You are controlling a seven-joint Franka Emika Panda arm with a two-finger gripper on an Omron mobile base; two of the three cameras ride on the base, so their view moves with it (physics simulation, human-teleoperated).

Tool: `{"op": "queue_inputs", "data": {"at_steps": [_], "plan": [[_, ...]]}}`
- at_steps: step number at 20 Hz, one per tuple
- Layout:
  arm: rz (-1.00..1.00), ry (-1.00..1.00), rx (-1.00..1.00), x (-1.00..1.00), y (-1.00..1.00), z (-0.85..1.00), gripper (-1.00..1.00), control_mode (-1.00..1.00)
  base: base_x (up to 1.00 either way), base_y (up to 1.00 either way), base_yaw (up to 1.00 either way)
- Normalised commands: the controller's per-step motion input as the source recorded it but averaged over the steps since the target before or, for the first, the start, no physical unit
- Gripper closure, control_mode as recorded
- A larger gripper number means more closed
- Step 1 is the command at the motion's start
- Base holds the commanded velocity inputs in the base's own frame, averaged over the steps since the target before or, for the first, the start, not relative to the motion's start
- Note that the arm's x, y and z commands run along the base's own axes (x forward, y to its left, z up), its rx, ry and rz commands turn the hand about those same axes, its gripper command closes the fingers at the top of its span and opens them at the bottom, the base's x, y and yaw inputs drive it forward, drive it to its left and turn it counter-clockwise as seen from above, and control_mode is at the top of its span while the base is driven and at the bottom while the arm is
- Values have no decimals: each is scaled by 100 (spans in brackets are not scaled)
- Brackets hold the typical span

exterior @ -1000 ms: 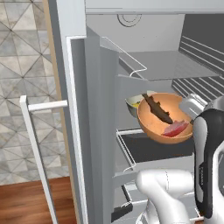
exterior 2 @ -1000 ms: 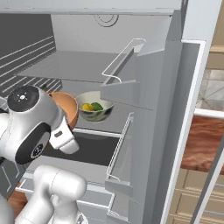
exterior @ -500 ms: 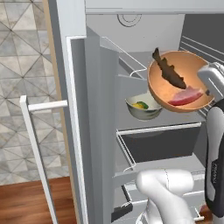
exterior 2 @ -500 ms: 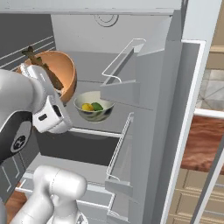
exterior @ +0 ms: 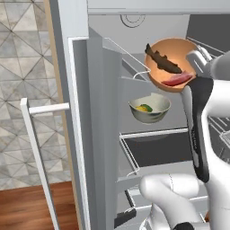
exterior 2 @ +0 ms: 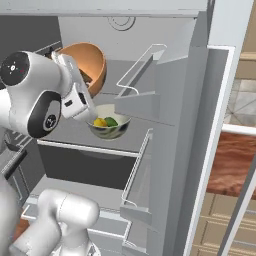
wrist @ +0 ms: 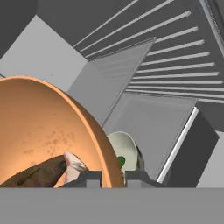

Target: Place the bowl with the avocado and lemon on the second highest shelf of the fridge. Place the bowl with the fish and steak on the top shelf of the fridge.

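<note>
The bowl with the fish and steak is orange-tan and hangs tilted, high inside the open fridge. My gripper is shut on its rim. The dark fish and the red-pink steak lie against its lower side. Below it, the bowl with the avocado and lemon stands upright on a grey shelf, holding the yellow lemon and the green avocado. A higher flat shelf panel lies behind the orange bowl.
The left door's wire rack and the right door's racks flank the opening. A dark drawer sits under the pale bowl's shelf. A long bar handle stands at the left. My arm covers the fridge's left side.
The orange bowl has risen in my gripper from the pale bowl's level to well above it, tilting as it went. The pale bowl has stayed put.
</note>
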Motion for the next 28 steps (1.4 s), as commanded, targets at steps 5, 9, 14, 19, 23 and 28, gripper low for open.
{"op": "queue_inputs", "data": {"at_steps": [5,9,14,19,23,28], "plan": [[-3,5,13,89,-12,15,100,-100,0,0,0],[-2,2,0,16,-1,-6,100,-100,0,0,0],[-6,0,0,77,0,0,100,-100,0,0,0],[-6,1,0,90,-1,0,100,-100,0,0,0],[-2,-1,0,19,0,-1,-100,-100,0,0,0],[0,-12,0,-21,0,28,-100,-100,0,0,0]]}}
